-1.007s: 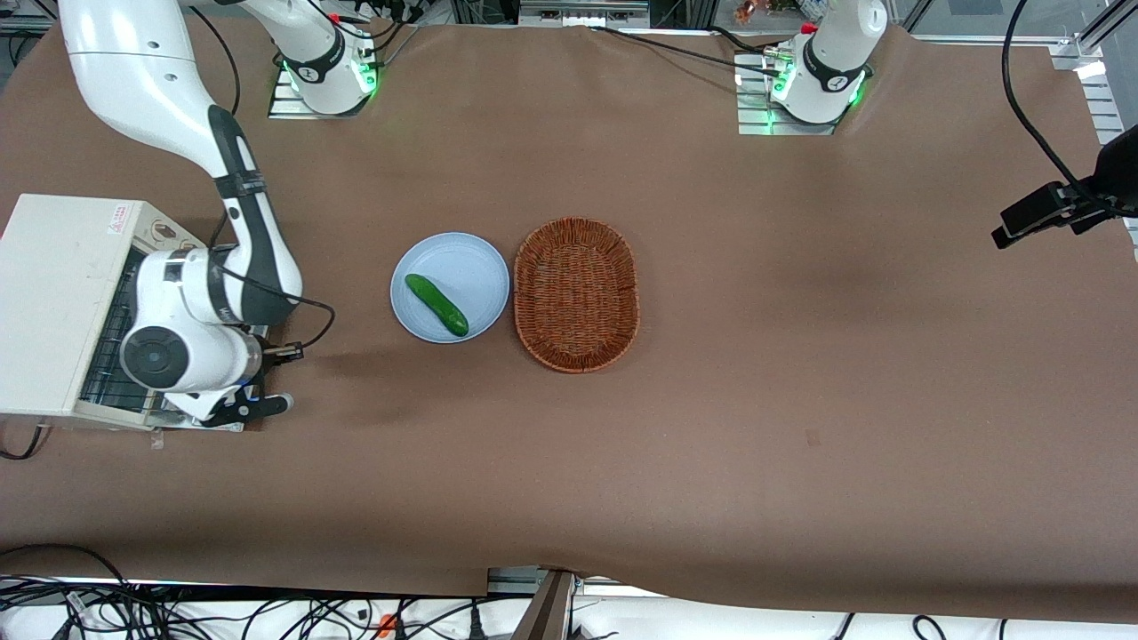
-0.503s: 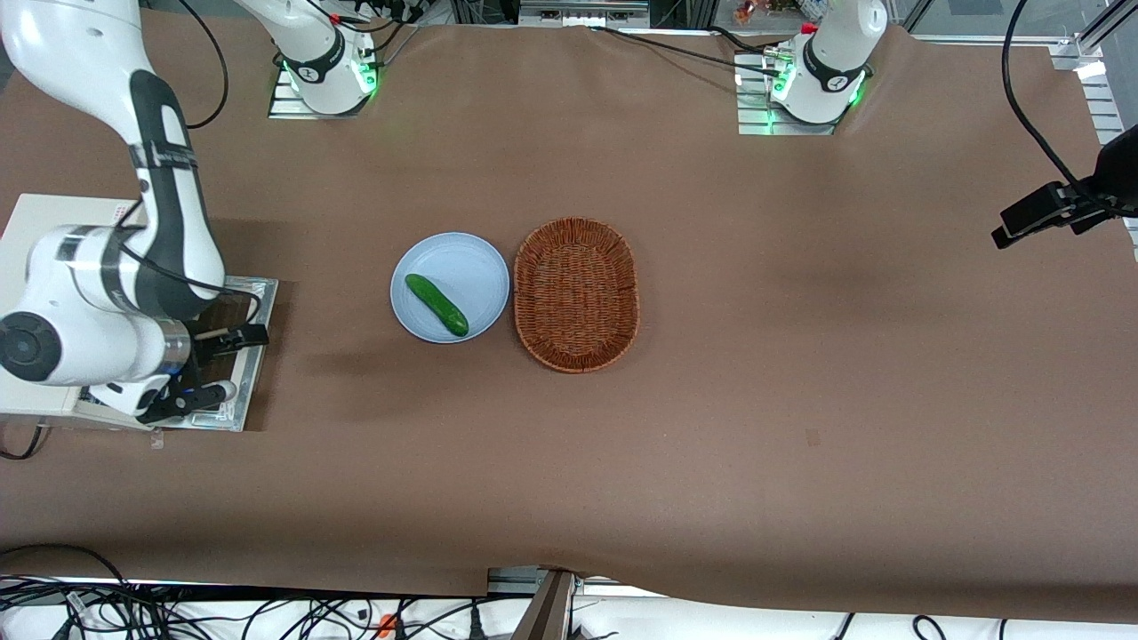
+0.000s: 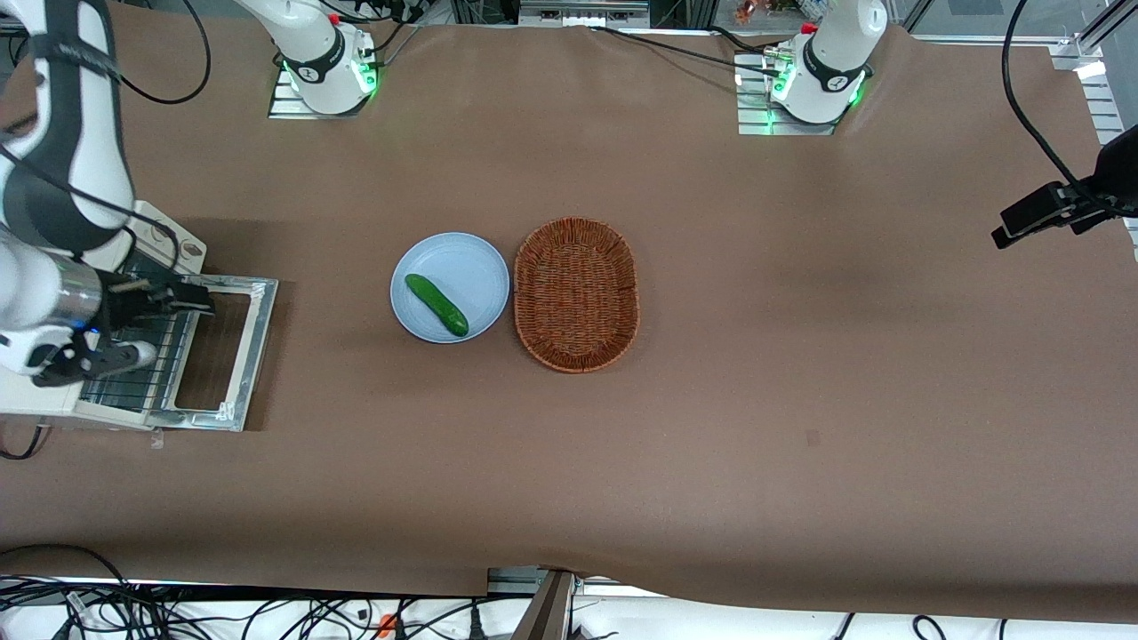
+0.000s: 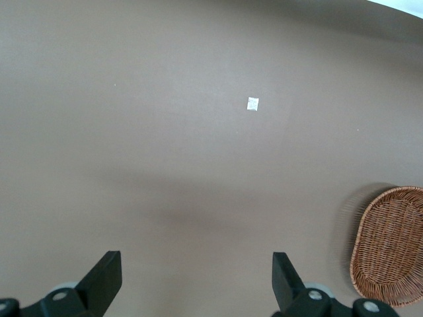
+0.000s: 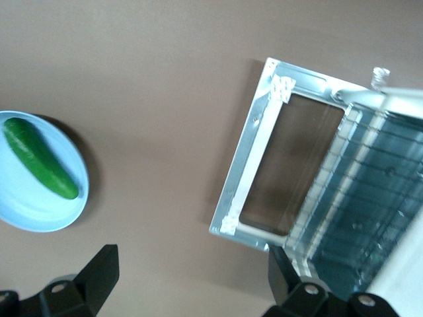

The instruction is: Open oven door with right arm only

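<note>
Above the oven (image 3: 53, 356) | claw (image 3: 151, 324) wide, risen since before | oven door (image 3: 227, 351) flat open

The oven door (image 3: 222, 352) is seen folded fully down, its silver-grey frame lying flat on the table in front of the cream-white oven (image 3: 36, 391), whose cavity is left exposed. The right arm (image 3: 53, 169) is raised above the oven, with its gripper (image 3: 156, 324) held open over the cavity's mouth, apart from the door.
</note>
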Controlling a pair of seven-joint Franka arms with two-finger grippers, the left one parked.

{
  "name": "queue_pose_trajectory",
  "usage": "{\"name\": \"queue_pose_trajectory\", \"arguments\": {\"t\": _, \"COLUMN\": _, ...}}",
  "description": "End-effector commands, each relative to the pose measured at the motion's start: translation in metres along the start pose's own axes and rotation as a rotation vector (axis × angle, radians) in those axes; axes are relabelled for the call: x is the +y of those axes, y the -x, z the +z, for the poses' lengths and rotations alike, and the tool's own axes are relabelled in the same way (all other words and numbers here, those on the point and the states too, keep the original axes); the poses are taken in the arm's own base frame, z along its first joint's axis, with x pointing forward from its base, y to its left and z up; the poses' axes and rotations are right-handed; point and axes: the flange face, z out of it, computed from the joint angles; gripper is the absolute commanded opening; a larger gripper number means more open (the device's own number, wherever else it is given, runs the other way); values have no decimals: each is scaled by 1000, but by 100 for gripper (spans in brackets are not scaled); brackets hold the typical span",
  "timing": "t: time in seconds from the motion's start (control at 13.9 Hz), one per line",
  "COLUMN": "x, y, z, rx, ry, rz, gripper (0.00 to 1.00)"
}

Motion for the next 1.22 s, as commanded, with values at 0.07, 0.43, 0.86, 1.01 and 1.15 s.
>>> {"name": "queue_pose_trajectory", "arguments": {"t": 0.07, "x": 0, "y": 43, "z": -47, "rx": -4, "ry": -27, "rz": 116, "gripper": 100}}
{"name": "queue_pose_trajectory", "arguments": {"t": 0.43, "x": 1, "y": 72, "z": -88, "rx": 44, "ry": 16, "rz": 239, "gripper": 100}}
{"name": "queue_pose_trajectory", "arguments": {"t": 0.86, "x": -6, "y": 96, "z": -117, "rx": 64, "ry": 70, "rz": 280, "gripper": 100}}
{"name": "queue_pose_trajectory", "arguments": {"t": 1.01, "x": -9, "y": 102, "z": -128, "rx": 95, "ry": 73, "rz": 276, "gripper": 100}}
{"name": "queue_pose_trajectory", "arguments": {"t": 1.15, "x": -10, "y": 101, "z": -129, "rx": 106, "ry": 72, "rz": 274, "gripper": 100}}
